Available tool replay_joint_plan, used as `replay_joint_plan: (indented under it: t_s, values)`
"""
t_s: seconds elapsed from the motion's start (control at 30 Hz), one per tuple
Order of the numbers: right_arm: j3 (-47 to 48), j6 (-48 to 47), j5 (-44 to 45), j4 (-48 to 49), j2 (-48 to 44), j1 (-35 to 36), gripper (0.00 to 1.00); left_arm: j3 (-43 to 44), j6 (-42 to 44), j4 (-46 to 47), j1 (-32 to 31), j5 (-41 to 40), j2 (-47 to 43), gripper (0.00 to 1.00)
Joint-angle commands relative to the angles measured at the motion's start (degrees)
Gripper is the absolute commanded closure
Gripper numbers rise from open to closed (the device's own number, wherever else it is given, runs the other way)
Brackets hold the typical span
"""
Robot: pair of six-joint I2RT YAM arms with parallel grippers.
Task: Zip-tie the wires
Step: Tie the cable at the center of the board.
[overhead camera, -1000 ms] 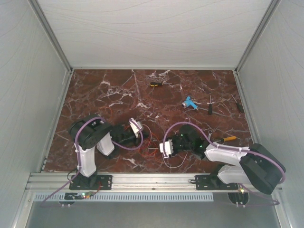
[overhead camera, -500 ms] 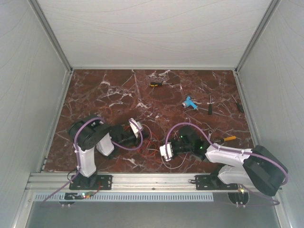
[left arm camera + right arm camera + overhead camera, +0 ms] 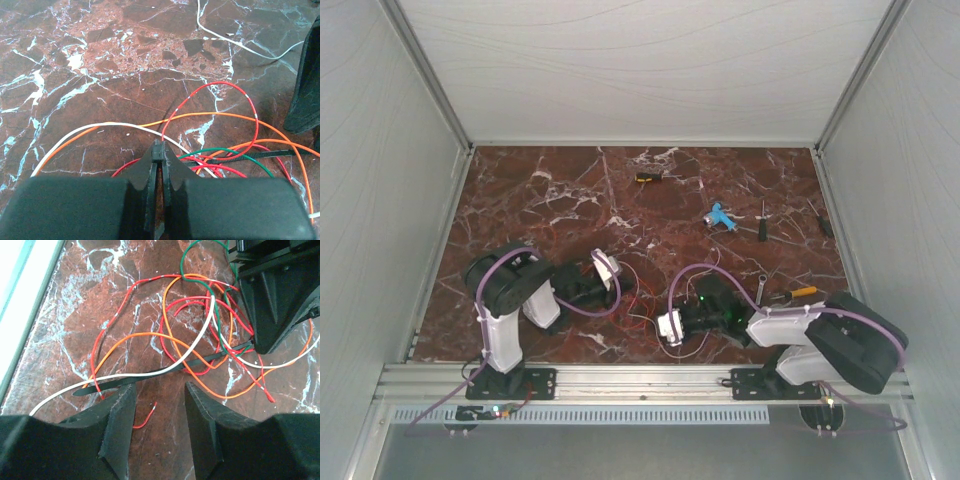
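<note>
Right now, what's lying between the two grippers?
The wires and a black zip tie lie tangled on the marble there; the right wrist view shows it best.

The dark red marble table (image 3: pixel 540 210) bears a loose tangle of wires (image 3: pixel 165 325) (red, orange, white, green) with a black zip tie (image 3: pixel 165 371) lying through it. Farther off lie a blue tool (image 3: pixel 720 217), a screwdriver (image 3: pixel 761 222) and an orange-handled tool (image 3: pixel 798 292).

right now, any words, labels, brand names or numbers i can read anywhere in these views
None can be read.
No print shows on the wires, the black zip tie or the marble table.
The blue tool in the top view is too small to show any marking.
</note>
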Motion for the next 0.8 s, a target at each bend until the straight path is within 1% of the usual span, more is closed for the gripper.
replay_joint_plan:
  t_s: [0.0, 0.2, 0.37, 0.6, 0.77]
  values:
    - [-1.7, 1.4, -0.9, 10.6, 3.1, 0.4, 0.58, 0.5, 0.3, 3.6, -0.5, 1.1, 0.4, 1.0]
    - [-3.4, 2.9, -2.2, 21.5, 7.9, 0.7, 0.56, 0.7, 0.4, 3.3, -0.5, 1.3, 0.5, 1.0]
    - [-4.3, 5.3, -4.8, 30.5, 11.8, 1.5, 0.57, 0.9, 0.2, 3.2, -0.5, 1.5, 0.6, 1.0]
    - [-3.7, 5.8, -3.5, 37.8, 17.0, 6.4, 0.6, 0.9, 0.1, 3.1, -0.5, 1.7, 0.6, 1.0]
    - [-2.3, 5.6, -2.3, 41.1, 20.2, 8.1, 0.61, 0.7, 0.1, 3.0, -0.5, 1.6, 0.3, 1.0]
